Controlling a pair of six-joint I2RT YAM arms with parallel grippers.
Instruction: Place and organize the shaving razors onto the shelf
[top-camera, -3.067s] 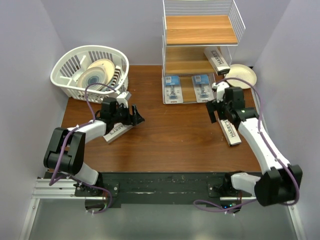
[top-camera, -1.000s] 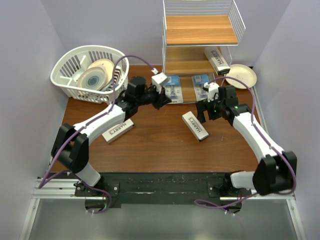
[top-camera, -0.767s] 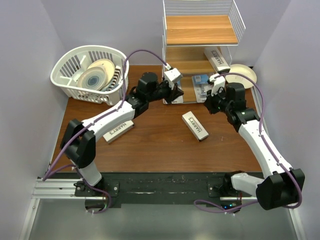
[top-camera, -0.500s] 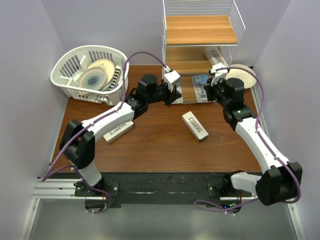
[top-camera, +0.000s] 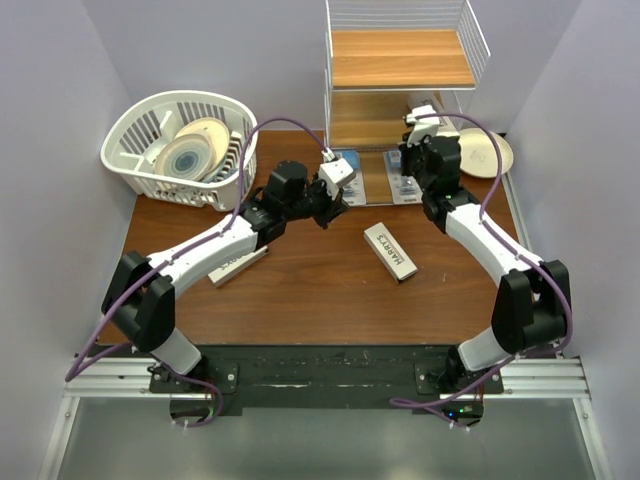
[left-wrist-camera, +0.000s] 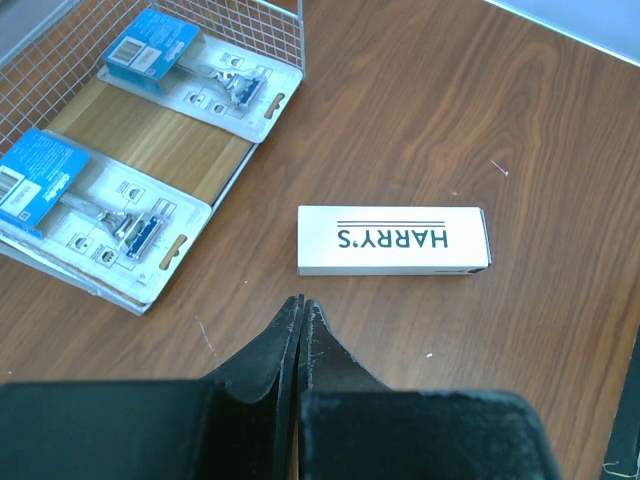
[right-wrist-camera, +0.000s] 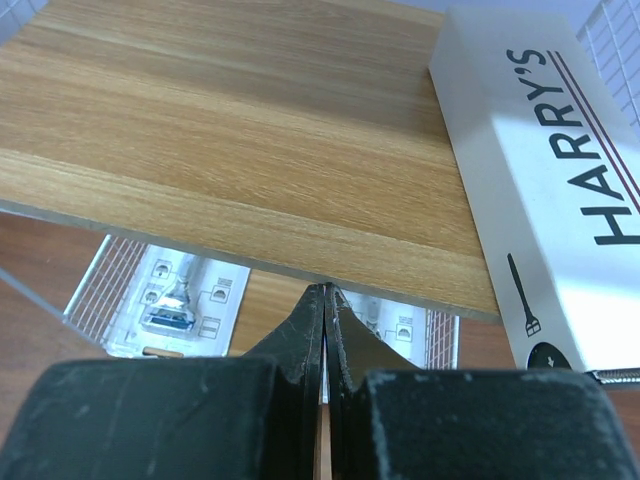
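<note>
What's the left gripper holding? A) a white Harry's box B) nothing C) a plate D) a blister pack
B: the left gripper is shut with nothing between its fingers, and the white box lies apart from it on the table.

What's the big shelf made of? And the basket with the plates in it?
The shelf looks like white metal wire with light wooden boards; the grain shows, though it may be laminate. The basket looks like smooth white moulded plastic, with slats.
</note>
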